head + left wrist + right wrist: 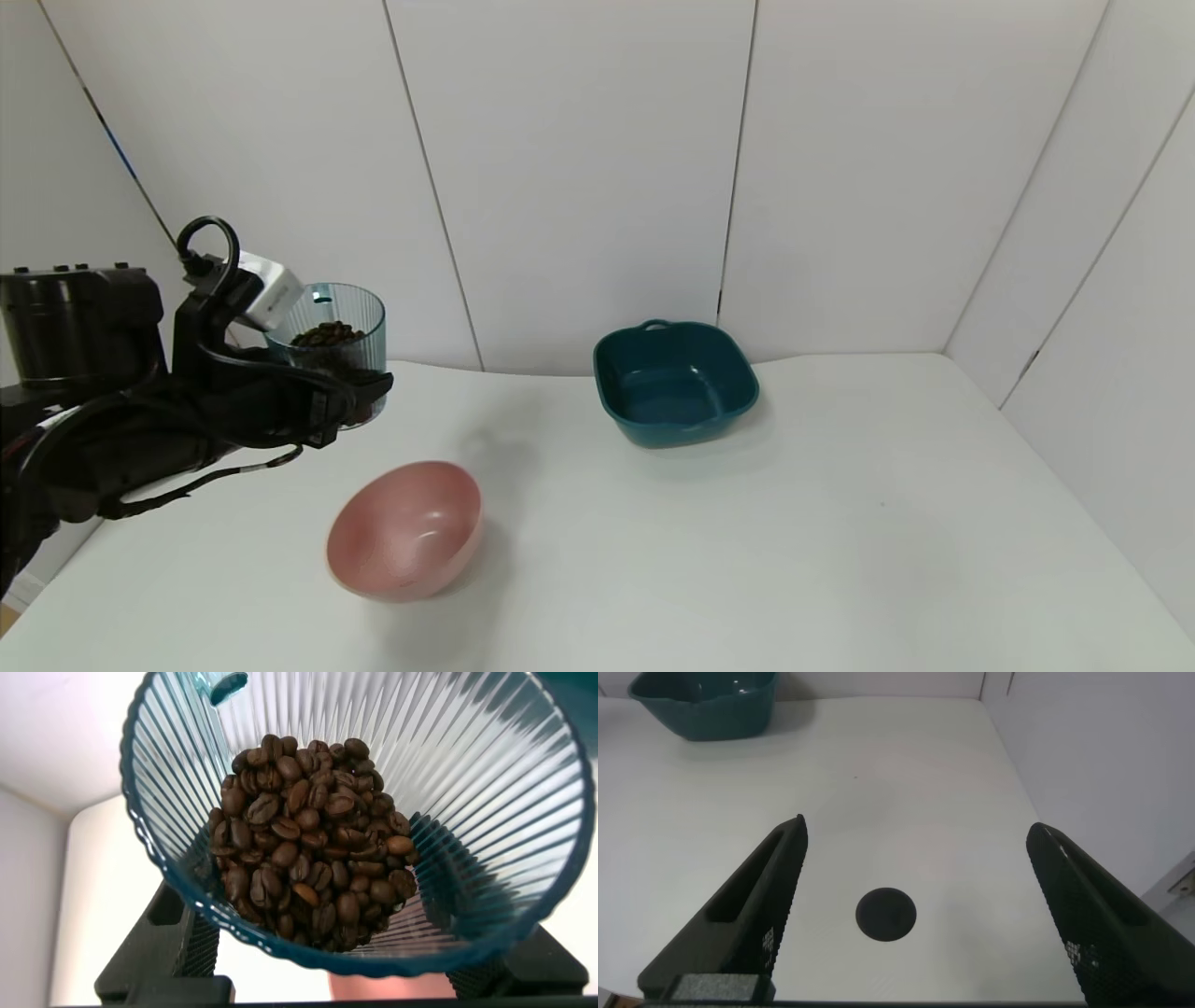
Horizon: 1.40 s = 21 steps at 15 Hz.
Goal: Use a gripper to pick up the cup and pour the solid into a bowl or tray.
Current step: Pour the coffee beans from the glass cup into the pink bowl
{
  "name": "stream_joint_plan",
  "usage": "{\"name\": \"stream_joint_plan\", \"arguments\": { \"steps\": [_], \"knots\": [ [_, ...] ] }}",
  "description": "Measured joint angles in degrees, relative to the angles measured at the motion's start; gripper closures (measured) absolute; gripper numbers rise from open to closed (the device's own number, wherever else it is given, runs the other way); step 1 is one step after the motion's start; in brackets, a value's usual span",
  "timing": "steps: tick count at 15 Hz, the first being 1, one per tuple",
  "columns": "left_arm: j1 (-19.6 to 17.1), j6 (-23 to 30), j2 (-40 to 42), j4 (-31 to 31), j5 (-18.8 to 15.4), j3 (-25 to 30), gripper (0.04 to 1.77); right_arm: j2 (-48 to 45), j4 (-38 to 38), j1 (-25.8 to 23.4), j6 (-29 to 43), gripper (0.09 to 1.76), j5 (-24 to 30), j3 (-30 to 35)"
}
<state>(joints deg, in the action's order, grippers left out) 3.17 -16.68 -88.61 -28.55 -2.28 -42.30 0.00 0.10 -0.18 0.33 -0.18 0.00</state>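
My left gripper (362, 399) is shut on the ribbed pale-blue cup (353, 317) and holds it upright in the air at the table's far left. The cup holds a heap of dark brown beans (327, 334). In the left wrist view the beans (313, 840) fill only the lower part of the cup (467, 784), with a black finger (163, 952) on each side. The pink bowl (406, 530) stands empty on the table, nearer to me and a little right of the cup. A strip of the pink bowl (392, 989) shows under the cup. My right gripper (917, 829) is open and empty over bare table.
A dark teal squarish dish (674, 383) with handles stands empty at the back centre; it also shows in the right wrist view (705, 705). A small dark round spot (885, 914) lies on the white table (840, 523) under the right gripper. White walls close the back and right.
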Motion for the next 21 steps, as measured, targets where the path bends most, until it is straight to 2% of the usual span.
{"name": "stream_joint_plan", "arguments": {
  "steps": [6, 11, 15, 19, 21],
  "knots": [
    [-7.44, -9.75, 2.6, -0.06, -2.46, 5.67, 0.53, 0.02, 0.0, 0.0, 0.02, 0.14, 0.02, 0.0],
    [-8.86, -17.64, 4.22, -0.09, -2.34, 9.89, 0.53, 0.02, 0.0, 0.0, 0.0, 0.14, 0.0, 0.0],
    [-7.19, -24.55, 4.5, 0.55, 1.38, 10.91, 0.53, 0.02, -0.02, 0.0, 0.02, 0.14, 0.0, 0.0],
    [-3.46, -29.88, 4.38, 0.85, 8.5, 12.81, 0.53, 0.02, 0.0, 0.0, 0.02, 0.14, 0.0, 0.0],
    [-2.38, -31.88, 4.27, 0.83, 10.92, 13.34, 0.53, 0.02, 0.0, 0.0, 0.02, 0.14, 0.0, 0.0]
  ]
}}
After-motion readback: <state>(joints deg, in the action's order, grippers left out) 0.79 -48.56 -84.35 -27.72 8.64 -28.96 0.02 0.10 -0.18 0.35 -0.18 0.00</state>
